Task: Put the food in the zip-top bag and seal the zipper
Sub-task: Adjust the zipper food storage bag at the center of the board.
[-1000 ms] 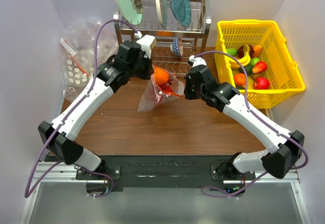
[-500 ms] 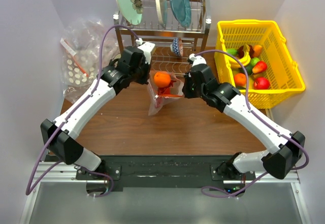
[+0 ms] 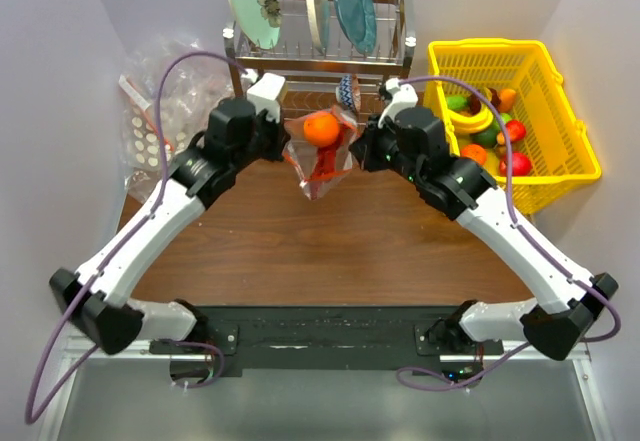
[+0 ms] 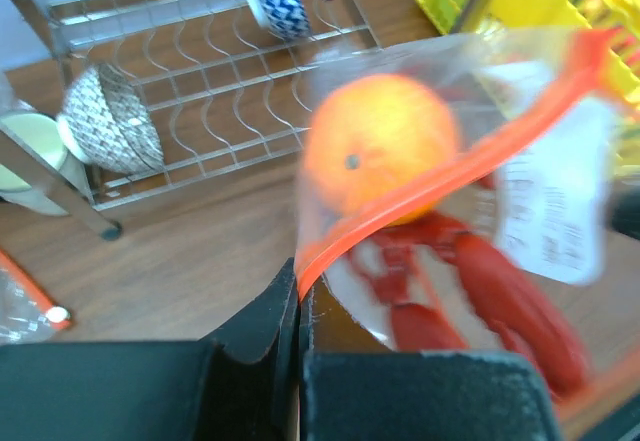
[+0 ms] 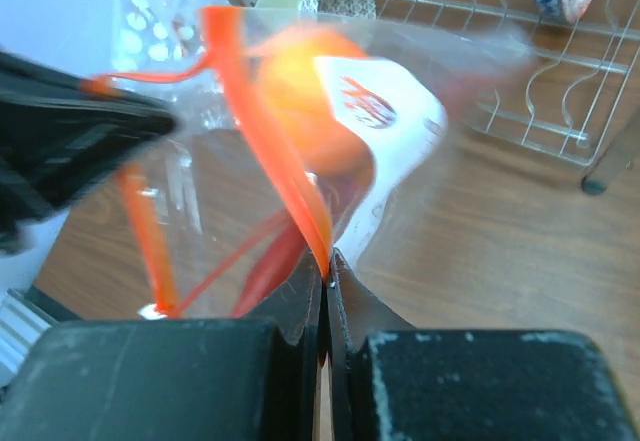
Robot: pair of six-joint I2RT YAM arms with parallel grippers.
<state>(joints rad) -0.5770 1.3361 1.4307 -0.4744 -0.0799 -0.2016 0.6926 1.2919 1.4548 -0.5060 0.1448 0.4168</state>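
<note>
The zip-top bag [image 3: 322, 161] hangs in the air between both arms, just in front of the dish rack. Inside it sit a round orange [image 3: 322, 128] and, below that, a red lobster [image 3: 322, 169]. My left gripper [image 3: 288, 145] is shut on the bag's left top corner, and my right gripper [image 3: 357, 149] is shut on the right corner. In the left wrist view the jaws [image 4: 299, 296] pinch the orange-red zipper [image 4: 450, 176], with the orange [image 4: 380, 151] and lobster [image 4: 480, 291] behind it. In the right wrist view the jaws [image 5: 325, 266] clamp the zipper [image 5: 270, 121] beside the white label [image 5: 385, 141].
A metal dish rack [image 3: 320, 61] with plates and bowls stands right behind the bag. A yellow basket [image 3: 510, 121] of toy fruit is at the back right. A heap of clear dotted bags [image 3: 160, 111] lies at the back left. The brown table [image 3: 330, 251] lies below.
The right arm has raised its corner of the bag. Its top is now stretched between the two grippers.
</note>
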